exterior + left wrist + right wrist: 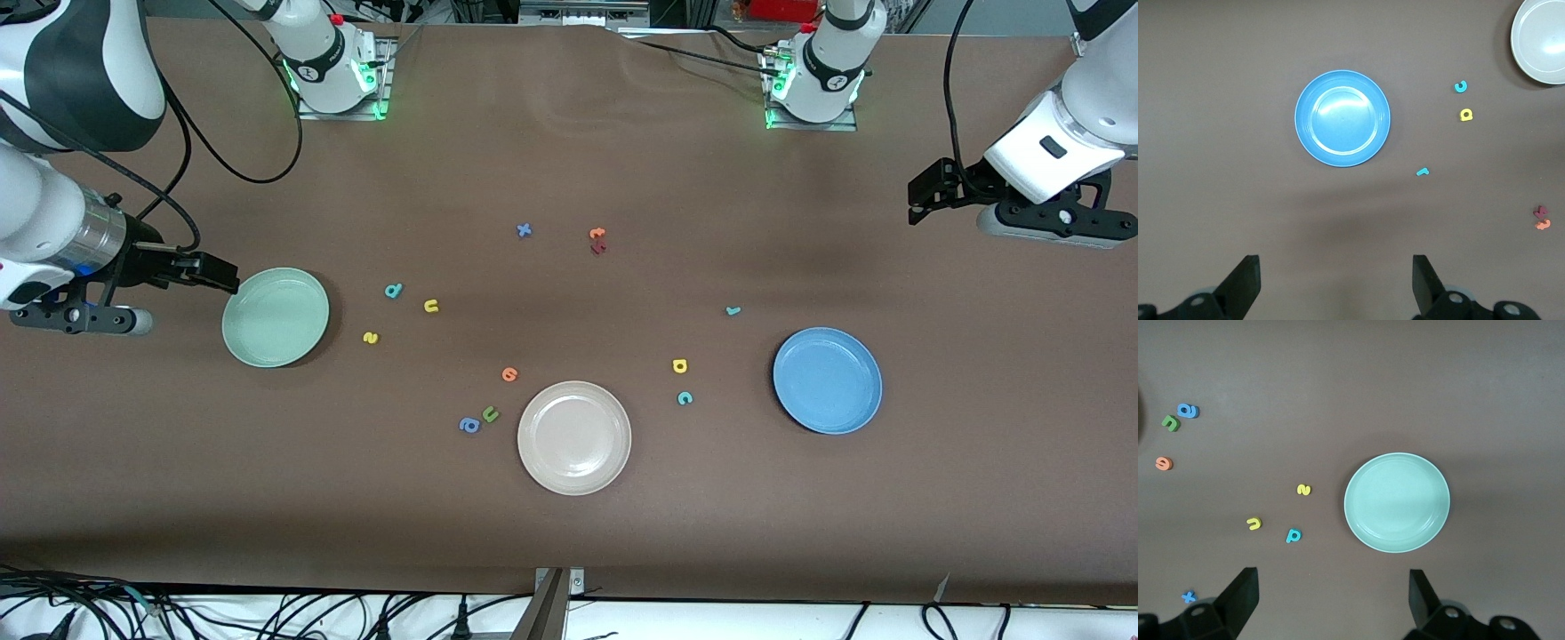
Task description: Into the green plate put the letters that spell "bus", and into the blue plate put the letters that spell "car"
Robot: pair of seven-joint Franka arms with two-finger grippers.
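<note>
The pale green plate [276, 317] [1397, 502] lies empty toward the right arm's end. Beside it are a teal "d" [393, 290] [1293, 535], a yellow "u" [431, 306] [1254, 523] and a yellow "s" [371, 338] [1304, 490]. The blue plate [827, 380] [1343, 118] lies empty toward the left arm's end. Near it lie a teal "c" [685, 398] [1461, 87], a yellow "a" [680, 365] [1465, 115] and a thin teal "r" [733, 310] [1423, 172]. My right gripper [213, 274] [1333, 597] hangs open and empty just off the green plate's rim. My left gripper [926, 194] [1336, 280] hangs open and empty over bare table.
A cream-white plate [574, 437] lies nearest the front camera, mid-table. Beside it are an orange letter [509, 374], a green "u" [490, 414] and a blue "a" [469, 426]. Nearer the arm bases lie a blue "x" [524, 230], an orange letter [597, 233] and a dark red one [598, 248].
</note>
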